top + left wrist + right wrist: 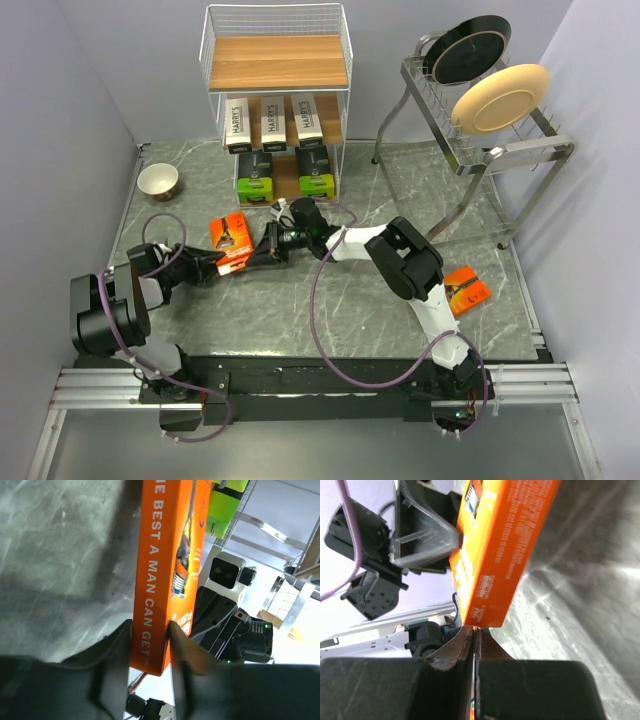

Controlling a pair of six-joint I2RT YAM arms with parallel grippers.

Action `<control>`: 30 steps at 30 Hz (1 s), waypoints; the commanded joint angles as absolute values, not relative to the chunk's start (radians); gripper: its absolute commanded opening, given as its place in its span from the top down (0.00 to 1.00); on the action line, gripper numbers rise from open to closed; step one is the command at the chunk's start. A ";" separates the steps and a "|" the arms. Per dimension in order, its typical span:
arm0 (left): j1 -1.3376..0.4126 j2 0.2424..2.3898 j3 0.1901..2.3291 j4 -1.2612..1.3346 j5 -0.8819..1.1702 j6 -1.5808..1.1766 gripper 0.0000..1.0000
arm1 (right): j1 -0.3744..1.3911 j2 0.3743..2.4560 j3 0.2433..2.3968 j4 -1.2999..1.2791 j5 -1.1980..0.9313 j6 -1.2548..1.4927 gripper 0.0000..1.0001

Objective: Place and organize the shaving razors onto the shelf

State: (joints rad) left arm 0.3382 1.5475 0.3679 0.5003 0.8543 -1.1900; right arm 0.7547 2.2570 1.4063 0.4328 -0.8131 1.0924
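**Item 1 — left claw** [150, 626]. The jaws are narrowed onto the near end of an orange razor pack [162, 555], with one finger on each broad face. The pack is held roughly flat. Its long axis runs crosswise to the claw, and most of its length projects to one side of the fingertips.

**Item 2 — right claw** [472, 631]. The fingers are pressed together with nothing between them. A corner of the same pack sits at their tips, touching as far as can be told. The two claws face each other with the pack between them.

**Item 3 — shelf** [275, 62]. It stands ahead of the left claw and off to its right, beyond the right claw, which is the nearer of the two.
- Top tier: only wood shows.
- Middle tier: three white HARRY'S boxes [273, 122].
- Bottom tier: two black boxes with lime-green ends [256, 180], with a gap between them.

**Item 4 — second orange pack** [466, 290]. It lies flat on the table [300, 310], well behind the right claw toward its base, and is unheld.

**Assessment.** Two orange packs appear to be left to shelve. The left claw has the pack, but the right claw is closer to the shelf. A handover would need the right jaws to part first. Otherwise the left claw would have to carry the pack forward and to the right, around the right claw. With its long axis pointing roughly toward the shelf, the pack should slide into a tier end-first.
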 commanded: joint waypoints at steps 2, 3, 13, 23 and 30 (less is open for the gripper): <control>0.331 1.465 0.386 0.506 0.917 -1.164 0.74 | 0.758 2.186 1.463 0.397 -0.814 1.023 0.91; 0.330 1.456 0.400 0.500 0.910 -1.145 0.76 | 0.756 2.175 1.474 0.379 -0.816 1.011 0.79; 0.394 1.303 0.575 0.129 1.043 -0.819 0.84 | 0.528 1.984 1.471 0.082 -0.917 0.666 0.26; 0.408 1.149 0.873 -0.402 1.282 -0.446 0.85 | 0.322 1.859 1.459 -0.152 -0.936 0.442 0.12; 0.407 1.126 0.998 -0.013 1.368 -0.827 0.85 | 0.299 1.829 1.463 -0.175 -0.911 0.385 0.10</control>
State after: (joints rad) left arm 0.4046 1.1454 0.9005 -0.2523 1.2690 -0.6254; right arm 0.3069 1.8904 1.4448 -0.1463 -0.9207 0.4450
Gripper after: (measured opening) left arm 0.317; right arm 0.893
